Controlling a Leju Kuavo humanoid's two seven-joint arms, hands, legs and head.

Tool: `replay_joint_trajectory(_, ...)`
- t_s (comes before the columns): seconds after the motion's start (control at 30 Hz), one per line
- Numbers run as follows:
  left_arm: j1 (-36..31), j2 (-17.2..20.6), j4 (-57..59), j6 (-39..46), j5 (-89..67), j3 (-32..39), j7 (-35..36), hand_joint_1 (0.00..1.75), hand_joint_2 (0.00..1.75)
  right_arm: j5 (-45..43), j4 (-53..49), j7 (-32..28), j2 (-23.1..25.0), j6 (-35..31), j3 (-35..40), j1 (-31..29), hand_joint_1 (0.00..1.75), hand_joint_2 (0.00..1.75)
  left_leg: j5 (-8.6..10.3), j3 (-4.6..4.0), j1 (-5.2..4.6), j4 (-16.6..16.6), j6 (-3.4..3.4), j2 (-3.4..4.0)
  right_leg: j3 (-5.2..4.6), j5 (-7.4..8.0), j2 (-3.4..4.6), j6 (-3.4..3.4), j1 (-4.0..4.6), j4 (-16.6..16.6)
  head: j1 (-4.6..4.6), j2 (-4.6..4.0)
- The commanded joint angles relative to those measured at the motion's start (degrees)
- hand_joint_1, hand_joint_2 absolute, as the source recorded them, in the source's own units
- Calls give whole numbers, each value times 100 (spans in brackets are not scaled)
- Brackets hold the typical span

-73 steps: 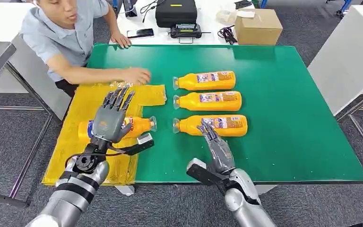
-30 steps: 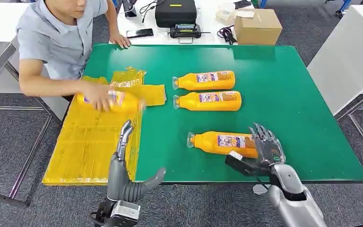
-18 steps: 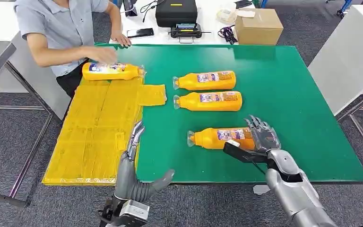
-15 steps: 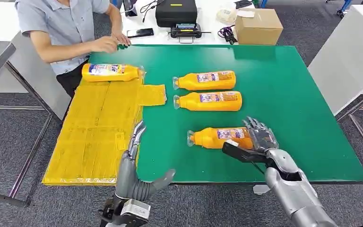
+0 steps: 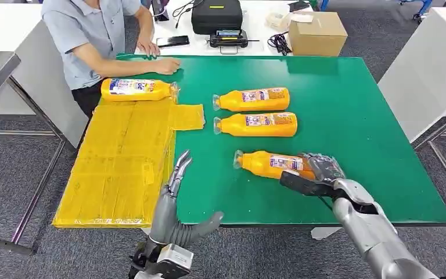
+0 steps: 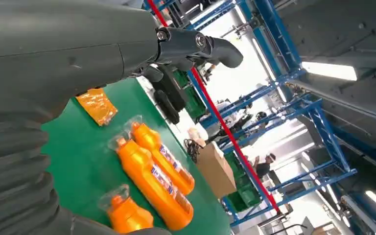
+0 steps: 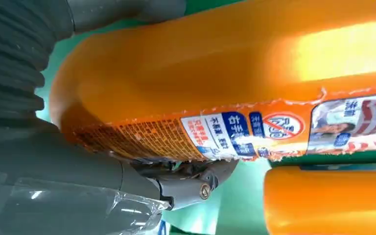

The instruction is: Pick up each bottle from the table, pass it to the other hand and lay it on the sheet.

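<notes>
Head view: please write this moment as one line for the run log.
right hand: grips nearest bottle | left hand: open, waiting | yellow sheet: one bottle

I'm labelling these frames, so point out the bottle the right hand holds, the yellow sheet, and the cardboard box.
held bottle (image 5: 267, 164), head view, orange body near the label
yellow sheet (image 5: 116, 163), head view, bare middle
cardboard box (image 5: 316, 30), head view, top face

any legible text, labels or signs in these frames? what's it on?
No text can be quoted with confidence.
Bottle held in the right robot hand: label with blue Chinese print, a red round prohibition sign and a grid of fine print, too blurred to read.
Other bottles on the table: labels too small.
Bottle on the sheet: blue label, unreadable.
Cardboard box: no readable print.
</notes>
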Motion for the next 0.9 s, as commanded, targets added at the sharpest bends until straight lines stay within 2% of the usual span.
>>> replay_joint_trajectory(0.03, -249, 212, 419, -47, 65, -230, -22, 0, 175, -457, 435, -309, -98, 120, 146, 168, 175, 175, -2, 22, 9, -7, -11, -7, 27, -3, -10, -14, 10, -11, -2, 0)
replay_joint_trajectory(0.07, -268, 201, 433, -39, 133, -227, -71, 0, 175, -906, 301, -604, -76, 348, -32, 302, 175, 175, -4, 29, 15, -7, -17, -11, 37, -4, -15, -20, 17, -15, 0, 0)
replay_joint_trajectory(0.23, -266, 99, 404, -19, 545, -147, -317, 0, 175, -1589, -122, -1070, -131, 534, -252, 607, 175, 175, -6, 38, 18, -7, -20, -15, 48, -7, -19, -22, 20, -17, 0, 0)
replay_joint_trajectory(0.37, -226, -132, 261, 195, 2029, 214, -793, 0, 175, -2525, -1275, -1434, 182, 624, -830, 1224, 175, 175, -14, 47, 21, -4, -26, 0, 52, -9, -10, -26, 23, -13, 0, 0)
replay_joint_trajectory(0.43, -289, -121, 339, 200, 2274, 250, -874, 0, 175, -2569, -1573, -1240, 255, 639, -852, 1315, 175, 175, -7, 32, 13, -3, -17, 6, 32, -2, -2, -15, 15, -6, 2, 0)
replay_joint_trajectory(0.47, -271, -211, 357, 122, 2823, 399, -889, 0, 175, -2702, -1751, -1378, 424, 506, -1011, 1320, 175, 175, -9, 33, 15, -2, -22, 5, 34, -4, -3, -20, 18, -6, 0, 0)
replay_joint_trajectory(0.57, -347, -254, 443, 67, 3535, 473, -913, 0, 175, -2759, -1967, -1289, 674, 397, -1078, 1068, 175, 175, -12, 23, 13, 1, -20, 27, 20, -1, 21, -19, 16, 1, -2, 0)
replay_joint_trajectory(0.7, -373, -238, 458, 77, 3583, 445, -925, 0, 175, -2773, -1960, -1231, 694, 413, -1084, 978, 175, 175, -8, 11, 11, 0, -17, 24, 8, 0, 18, -14, 13, 2, -2, 0)
replay_joint_trajectory(0.8, -414, -171, 410, -183, 4347, 362, -831, 0, 175, -3241, -1794, -1414, 816, 721, -1147, 702, 175, 175, -5, 12, 11, -2, -14, 14, 11, -1, 10, -13, 13, 0, 0, 0)
replay_joint_trajectory(0.9, -412, 56, 270, -782, 4660, 56, -722, 0, 175, -3745, -1711, -1515, 943, 1143, -1112, 400, 175, 175, -15, 13, 13, 5, -22, 40, 9, -2, 36, -22, 15, 8, 0, 0)
